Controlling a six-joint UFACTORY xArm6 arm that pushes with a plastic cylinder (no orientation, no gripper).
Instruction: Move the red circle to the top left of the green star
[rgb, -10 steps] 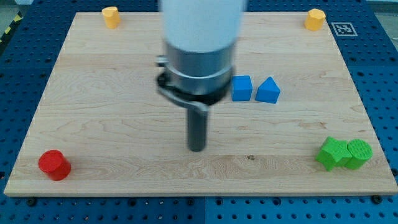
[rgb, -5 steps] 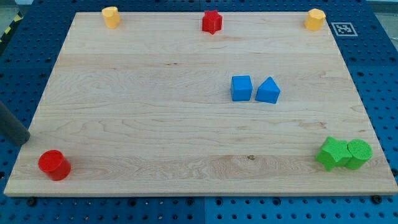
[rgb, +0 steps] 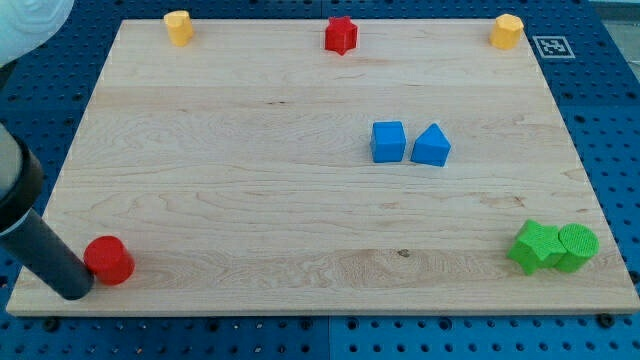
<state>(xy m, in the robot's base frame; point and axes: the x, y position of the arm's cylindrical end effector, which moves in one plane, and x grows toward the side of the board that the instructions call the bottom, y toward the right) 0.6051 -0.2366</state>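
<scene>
My tip (rgb: 72, 290) sits at the board's bottom left corner, touching the red circle (rgb: 109, 260) on its left. Toward the green star (rgb: 536, 246), the lower board lies open along the view's bottom. The green circle (rgb: 577, 246) touches the star's right side. The blue cube (rgb: 388, 141) and blue triangular block (rgb: 431, 146) stand mid-board, well above that lane.

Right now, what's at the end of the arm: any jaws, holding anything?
No jaws: only a rod.
My tip: holds nothing, sits at the view's left side of the red circle, seemingly touching it, near the board's bottom-left corner.
</scene>
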